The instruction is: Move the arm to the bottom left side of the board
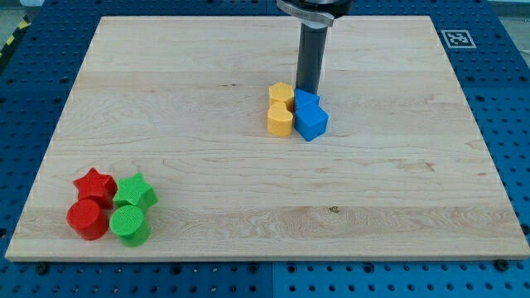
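Observation:
My tip is the lower end of a dark rod coming down from the view's top centre. It stands just above the blue blocks, touching or almost touching the upper blue block. A second blue block sits right below it. Two yellow blocks, one hexagonal and one rounded, stand against the blue ones on their left. The wooden board fills most of the view. Its bottom left corner holds a red star, a red cylinder, a green star and a green cylinder, packed together.
A blue pegboard table surrounds the board. A black-and-white marker tag lies off the board's top right corner.

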